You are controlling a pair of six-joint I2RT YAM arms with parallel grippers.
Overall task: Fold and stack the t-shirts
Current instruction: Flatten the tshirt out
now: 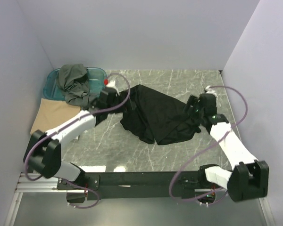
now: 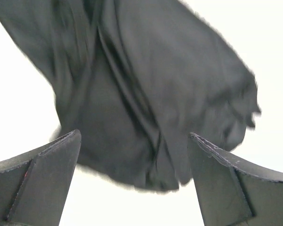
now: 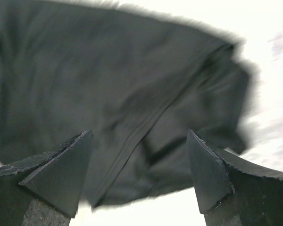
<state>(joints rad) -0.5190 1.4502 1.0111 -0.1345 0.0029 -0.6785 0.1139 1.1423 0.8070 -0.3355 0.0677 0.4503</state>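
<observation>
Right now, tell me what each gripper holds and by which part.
Nothing. The left gripper and right gripper are both open; the black t-shirt lies ungripped.

Black t-shirt (image 1: 155, 117), tan t-shirt (image 1: 52, 115), grey-olive t-shirt (image 1: 73, 80); the tub (image 1: 98, 71) is teal, the table (image 1: 179, 84) grey-veined.

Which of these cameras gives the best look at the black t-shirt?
The top external view: it shows almost the whole black t-shirt, crumpled on the table. Both wrist views show blurred, close-up folds of it, with much of its outline.
</observation>
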